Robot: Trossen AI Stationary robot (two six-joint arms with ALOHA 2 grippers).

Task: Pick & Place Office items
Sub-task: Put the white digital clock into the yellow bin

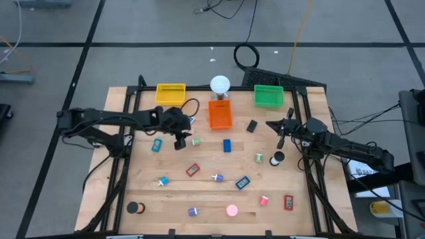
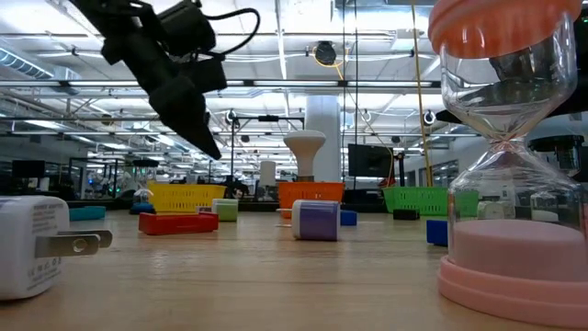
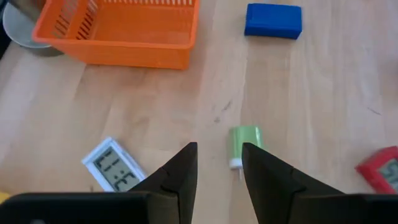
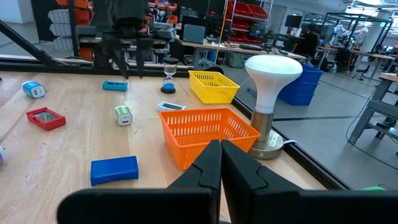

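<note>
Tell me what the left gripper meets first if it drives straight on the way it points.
Probably the small green cylindrical plug on the wooden table, lying just beyond the left gripper, whose fingers stand parted; depth is uncertain.

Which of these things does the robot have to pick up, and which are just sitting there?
To pick up:
small green piece, blue block, red piece, black roll, pink hourglass.

Just sitting there:
orange tray, yellow tray, green tray, white lamp.

Grey tiled floor (image 1: 166, 23) surrounds the wooden table (image 1: 206, 192) under ceiling strip lights (image 2: 276, 87)
</note>
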